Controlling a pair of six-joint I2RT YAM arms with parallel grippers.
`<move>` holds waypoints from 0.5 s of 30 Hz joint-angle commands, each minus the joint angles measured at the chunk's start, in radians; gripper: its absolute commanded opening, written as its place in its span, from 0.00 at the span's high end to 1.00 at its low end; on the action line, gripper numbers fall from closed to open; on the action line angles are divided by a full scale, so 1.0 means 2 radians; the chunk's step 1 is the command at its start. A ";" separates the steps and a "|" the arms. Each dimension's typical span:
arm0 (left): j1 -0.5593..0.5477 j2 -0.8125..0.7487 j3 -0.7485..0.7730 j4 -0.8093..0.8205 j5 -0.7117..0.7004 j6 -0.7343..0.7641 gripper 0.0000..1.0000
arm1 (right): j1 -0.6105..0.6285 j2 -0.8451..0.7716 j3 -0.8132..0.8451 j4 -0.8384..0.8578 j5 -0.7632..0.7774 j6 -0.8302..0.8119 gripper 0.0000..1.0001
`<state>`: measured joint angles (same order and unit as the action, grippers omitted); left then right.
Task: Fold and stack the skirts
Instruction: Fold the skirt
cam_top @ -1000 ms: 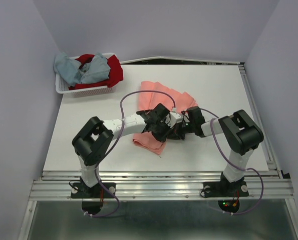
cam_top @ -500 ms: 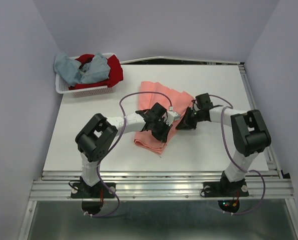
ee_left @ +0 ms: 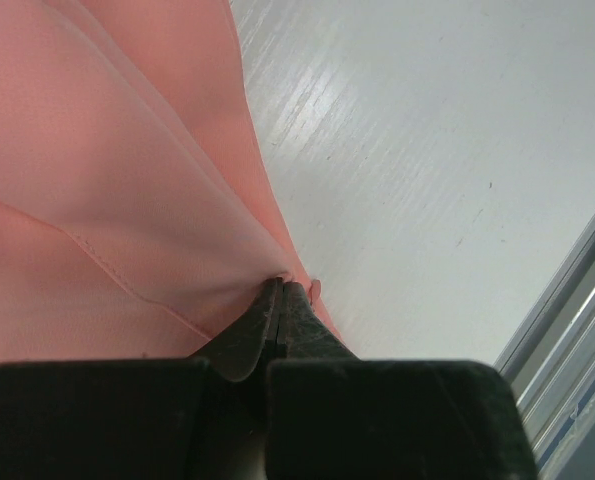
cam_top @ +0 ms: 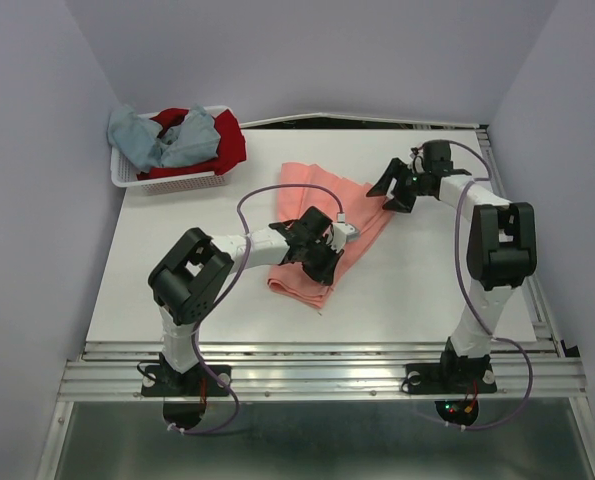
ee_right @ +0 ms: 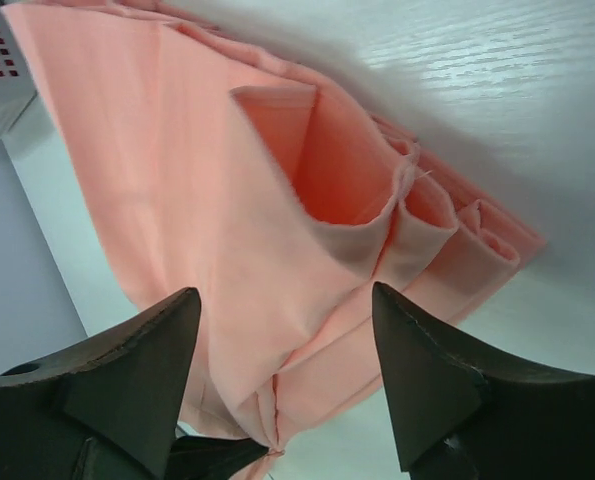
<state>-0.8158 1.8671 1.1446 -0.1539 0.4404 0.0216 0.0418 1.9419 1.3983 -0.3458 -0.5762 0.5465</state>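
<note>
Skirts are seen in two places on the table (cam_top: 437, 290). Nearest the arm bases, the pink skirt (cam_top: 327, 195) is laid over the middle of the table in flat layers, running from its near end out toward the far right. Its near right edge is pinched by the left gripper (cam_top: 322, 260), whose jaws are pressed together on a small peak of cloth (in the left wrist view the fabric (ee_left: 97, 150) is drawn up into the closed tips (ee_left: 280, 300), with bare table just beyond).

Farther back, at the skirt's far right corner, the right gripper (cam_top: 389, 195) is held with its jaws spread wide. Between its fingers, in the right wrist view, the layered pleat ends of the skirt (ee_right: 177, 150) are seen lying on the table. Whether the fingers touch the cloth cannot be told.

Farthest away, at the far left corner, the basket (cam_top: 127, 178) is filled by the other two skirts, both crumpled. The blue-grey skirt (cam_top: 142, 135) is draped on top and over the left rim, and the red skirt (cam_top: 232, 140) is spilled over the right rim.
</note>
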 commanded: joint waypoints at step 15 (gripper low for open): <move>-0.005 0.001 -0.026 -0.036 -0.015 0.012 1.00 | 0.003 0.029 0.041 -0.007 0.101 -0.032 0.28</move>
<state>-0.8158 1.8641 1.1385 -0.1467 0.4404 0.0219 0.0429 2.0613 1.4460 -0.3347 -0.4629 0.5339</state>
